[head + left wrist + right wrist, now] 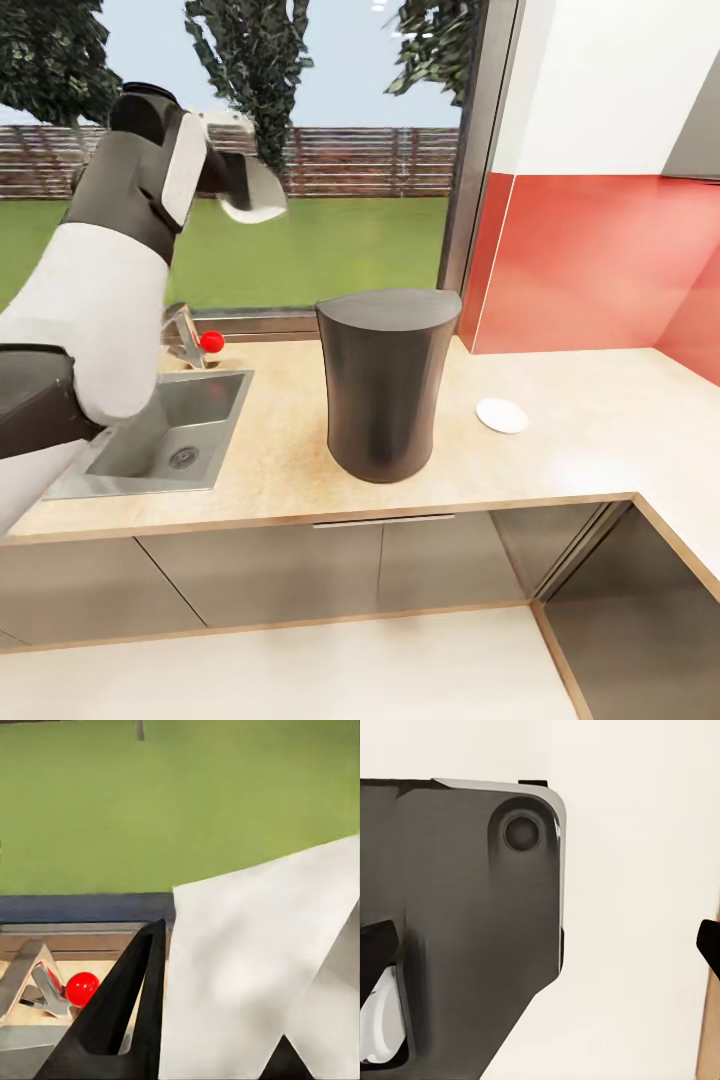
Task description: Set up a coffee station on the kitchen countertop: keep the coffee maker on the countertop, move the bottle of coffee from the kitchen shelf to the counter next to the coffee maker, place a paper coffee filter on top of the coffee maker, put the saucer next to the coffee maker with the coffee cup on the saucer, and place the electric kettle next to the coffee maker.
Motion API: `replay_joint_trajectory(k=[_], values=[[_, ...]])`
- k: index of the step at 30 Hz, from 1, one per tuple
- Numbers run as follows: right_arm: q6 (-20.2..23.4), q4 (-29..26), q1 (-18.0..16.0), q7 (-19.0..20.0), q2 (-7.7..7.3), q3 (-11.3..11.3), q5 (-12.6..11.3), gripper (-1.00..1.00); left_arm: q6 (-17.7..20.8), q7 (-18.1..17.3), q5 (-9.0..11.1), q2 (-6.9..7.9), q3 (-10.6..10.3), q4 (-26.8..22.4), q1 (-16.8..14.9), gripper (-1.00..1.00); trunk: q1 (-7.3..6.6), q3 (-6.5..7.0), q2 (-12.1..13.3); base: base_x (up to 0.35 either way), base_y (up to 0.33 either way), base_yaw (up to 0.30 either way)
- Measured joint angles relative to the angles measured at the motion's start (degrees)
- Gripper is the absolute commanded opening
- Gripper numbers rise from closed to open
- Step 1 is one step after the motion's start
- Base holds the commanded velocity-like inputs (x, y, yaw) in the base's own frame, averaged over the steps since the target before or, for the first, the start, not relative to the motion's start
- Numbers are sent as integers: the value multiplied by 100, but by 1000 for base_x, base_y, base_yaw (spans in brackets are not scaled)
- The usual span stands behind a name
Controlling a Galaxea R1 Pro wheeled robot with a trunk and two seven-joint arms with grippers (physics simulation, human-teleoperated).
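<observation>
Left gripper (240, 190) raised at upper left of the head view, in front of the window (300, 150), clamped on a white paper coffee filter (255, 195) that juts toward frame centre. Below it, a dark coffee maker (385, 395) standing upright at mid-frame on the pale wood-grain countertop (560, 460). Just right of the machine, apart from it, a small white saucer (502, 415) lying flat. At lower left, a steel sink (165, 435) sunk into the counter, with an angular tap (185, 335) and a red knob (211, 341) behind the basin. Red backsplash (590, 260) along the right wall, white wall above it; grey cabinet fronts (300, 570) under the counter edge. Outside the window, green lawn, a slatted fence and trees.

Left wrist view: one dark finger (120, 1012) at lower centre, pressed against the paper coffee filter (255, 982), which spreads across the right half of the frame. Left gripper (217, 1050) closed on that filter. Tap (34, 979) and red knob (82, 988) at lower left, lawn across the top.

Right wrist view: dark fingertips at the far left and far right edges, well apart, so right gripper (551, 937) spread wide with nothing between. A dark rounded panel (472, 915) with a circular recess across the left half, against a cream surface; identity unclear.
</observation>
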Motion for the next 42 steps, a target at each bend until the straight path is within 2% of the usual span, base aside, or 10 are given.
replay_joint_trajectory(k=[4, 10, 17, 24, 27, 31, 34, 37, 39, 42], values=[[0, 7, -2, 0, 0, 4, 3, 100, 220, 2, 32, -4, 19, 588, -558, -100, 0, 0, 0, 0, 0, 0], [0, 11, -2, 1, 0, 5, 5, 100, 414, -40, 350, -67, 36, 1796, -1183, -100, 1, -1, 1, 0, 0, 0], [0, 7, 1, 1, 4, 5, 6, 100, 527, -98, 478, -42, 28, 2538, -1395, -100, 1, -1, 2, 0, 0, 0], [0, 15, -2, 1, 4, 8, 6, 100, 570, -100, 472, -16, 5, 3099, -1410, -100, 1, -1, 1, 0, 0, 0], [0, 21, -2, -2, 2, 9, 6, 100, 592, -99, 470, 43, 12, 3153, -1411, -100, 1, -1, 1, 0, 0, 0], [0, 41, 0, -5, 0, 18, 6, 100, 615, -89, 542, 251, 122, 3393, -1434, -100, 1, -1, 2, 0, 0, 0], [0, 64, 0, -5, 0, 20, 6, 100, 619, -54, 940, 485, 587, 3648, -1478, -100, 1, -1, 1, 0, 0, 0], [0, 73, -2, -6, 0, 21, 6, 100, 619, 140, 1421, 791, 1430, 3763, -1483, -100, 1, -1, 1, 0, 0, 0], [0, 75, -3, -6, 0, 21, 6, 100, 619, 401, 1595, 929, 1858, 3789, -1487, -100, 1, -1, 1, 0, 0, 0], [0, 76, -1, -6, 0, 21, 6, 100, 616, 1238, 1781, 1089, 2734, 3806, -1477, -100, 1, -1, 1, 0, 0, 0]])
